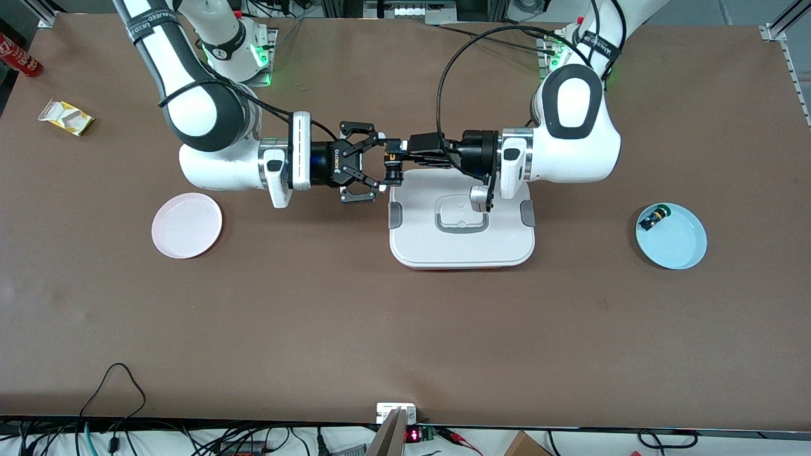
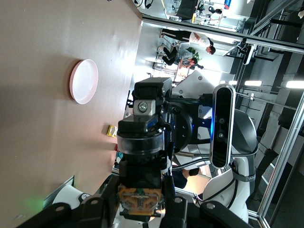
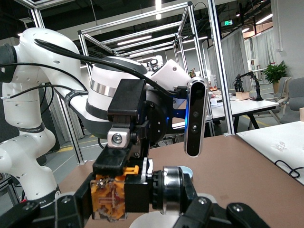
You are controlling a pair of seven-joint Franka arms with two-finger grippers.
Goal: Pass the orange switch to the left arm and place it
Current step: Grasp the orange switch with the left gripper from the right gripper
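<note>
Front view, centre frame: mid-handover, left gripper (image 1: 398, 154) and right gripper (image 1: 378, 163) both pinching the orange switch (image 1: 393, 163); next, one releases.

White lettering runs along the left gripper's black body, too small to read. Both arms' black bands carry lettering, equally illegible.

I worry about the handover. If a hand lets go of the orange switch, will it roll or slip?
The orange switch has a round black barrel, so it would probably roll if dropped. It looks rigid and light. Its smooth barrel may slip.
</note>
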